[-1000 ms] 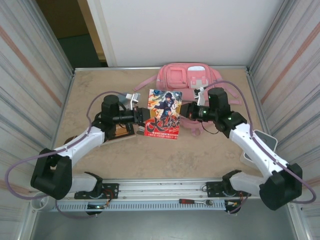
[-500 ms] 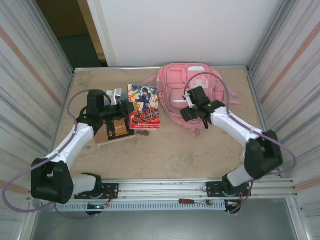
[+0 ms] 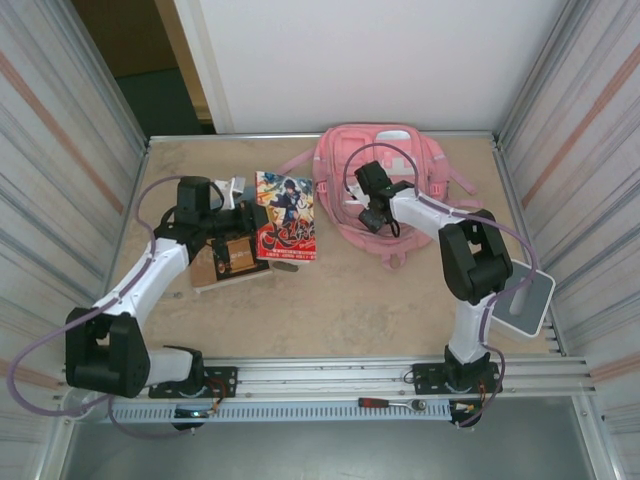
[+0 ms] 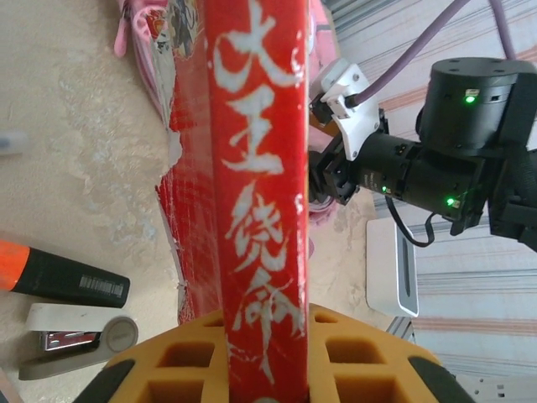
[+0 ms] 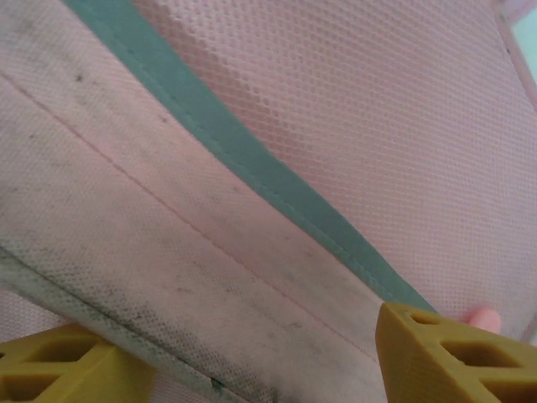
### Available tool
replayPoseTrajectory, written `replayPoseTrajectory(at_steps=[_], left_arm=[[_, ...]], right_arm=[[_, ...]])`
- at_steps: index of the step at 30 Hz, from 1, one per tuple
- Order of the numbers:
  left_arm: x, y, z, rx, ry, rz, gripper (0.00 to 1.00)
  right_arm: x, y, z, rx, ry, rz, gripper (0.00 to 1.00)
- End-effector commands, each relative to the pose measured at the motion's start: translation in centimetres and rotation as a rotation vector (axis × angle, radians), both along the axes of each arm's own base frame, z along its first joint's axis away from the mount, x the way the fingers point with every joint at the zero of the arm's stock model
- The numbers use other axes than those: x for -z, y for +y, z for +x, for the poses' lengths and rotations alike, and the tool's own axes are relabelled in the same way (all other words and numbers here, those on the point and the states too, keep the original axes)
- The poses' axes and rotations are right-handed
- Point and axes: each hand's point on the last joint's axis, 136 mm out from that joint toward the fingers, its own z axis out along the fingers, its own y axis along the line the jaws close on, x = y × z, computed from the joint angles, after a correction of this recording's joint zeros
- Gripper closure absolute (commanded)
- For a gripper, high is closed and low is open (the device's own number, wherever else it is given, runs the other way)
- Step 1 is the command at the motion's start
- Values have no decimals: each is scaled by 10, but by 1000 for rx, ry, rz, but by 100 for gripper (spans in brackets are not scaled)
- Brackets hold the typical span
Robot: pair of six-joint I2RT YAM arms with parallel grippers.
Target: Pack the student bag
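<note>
Left pincer (image 4: 264, 353) clamped on the red comic book (image 3: 287, 228); right pincer (image 5: 243, 353), I see, spread against the student bag (image 3: 400, 165). Beige tabletop (image 3: 330, 300), ribbed metal walls (image 3: 60, 150).

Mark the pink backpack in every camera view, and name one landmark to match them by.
Top external: the student bag lies at the far edge, right of centre.
Left wrist: pink slivers behind the red book.
Right wrist: its pink mesh, close up.
Shared landmark: the right gripper over the bag.
</note>
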Motion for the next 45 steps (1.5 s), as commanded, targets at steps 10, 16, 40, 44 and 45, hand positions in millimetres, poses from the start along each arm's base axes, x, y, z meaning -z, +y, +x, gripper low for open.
replayPoseTrajectory(at_steps=[10,16,40,44,45], left_arm=[[-46,-18,12,28,-82,-135,100],[-53,-64,13,82,18,-225,100],[-60,-230,85,195,174,-460,100],[-50,-235,103,163,119,-431,100],[-43,-236,110,145,112,-426,100]], right_arm=[[-115,12,18,-44,-151,88,100],[-199,11,24,13,-272,306,100],[-259,33,42,-66,-302,642,100],[-261,41,39,-95,-284,683,100],[-261,42,38,-101,-281,689,100]])
